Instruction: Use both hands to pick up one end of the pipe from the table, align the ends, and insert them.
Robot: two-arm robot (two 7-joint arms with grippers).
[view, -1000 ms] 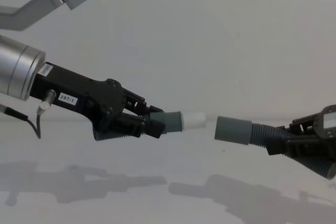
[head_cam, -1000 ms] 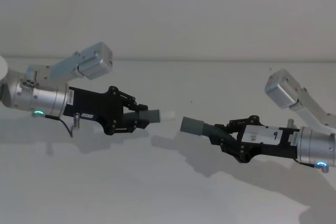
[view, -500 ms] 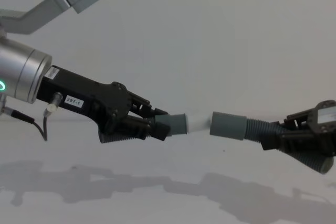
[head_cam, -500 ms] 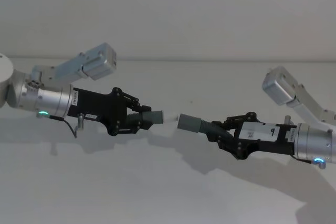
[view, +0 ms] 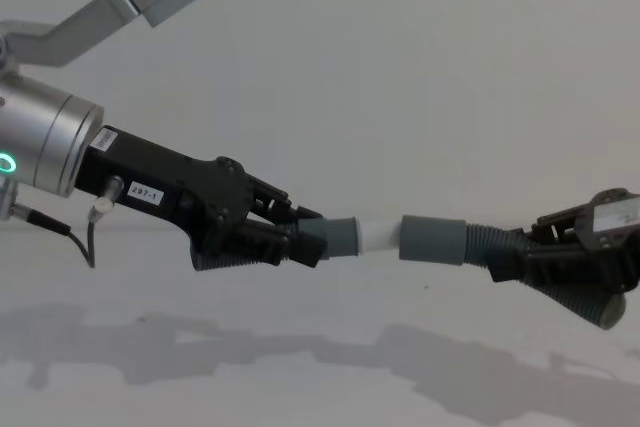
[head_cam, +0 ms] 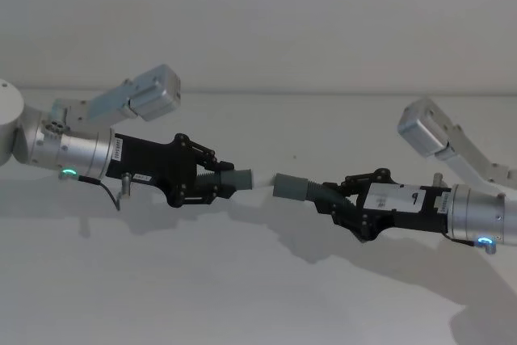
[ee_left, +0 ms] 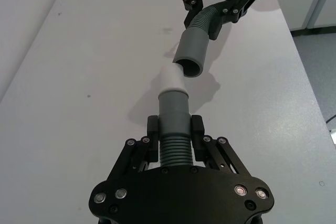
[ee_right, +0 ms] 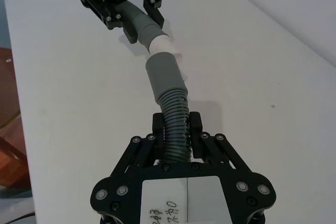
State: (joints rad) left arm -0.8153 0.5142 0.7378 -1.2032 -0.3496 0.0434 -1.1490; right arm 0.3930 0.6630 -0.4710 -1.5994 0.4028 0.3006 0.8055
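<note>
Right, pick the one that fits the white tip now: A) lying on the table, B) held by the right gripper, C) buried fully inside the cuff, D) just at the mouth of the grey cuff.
D: the white tip, on the piece in the left gripper, just meets the open mouth of the grey cuff, most of it still showing.

Two dark grey pipe pieces are held in the air above the worktop (head_cam: pixel 258 296), end to end in a nearly straight line. The left piece (view: pixel 335 238) has a ribbed bend, a smooth cuff and a white tip (view: pixel 380 234). The tip meets the mouth of the right piece's wider grey cuff (view: pixel 433 240), whose ribbed section (ee_right: pixel 176 116) runs back from it.
</note>
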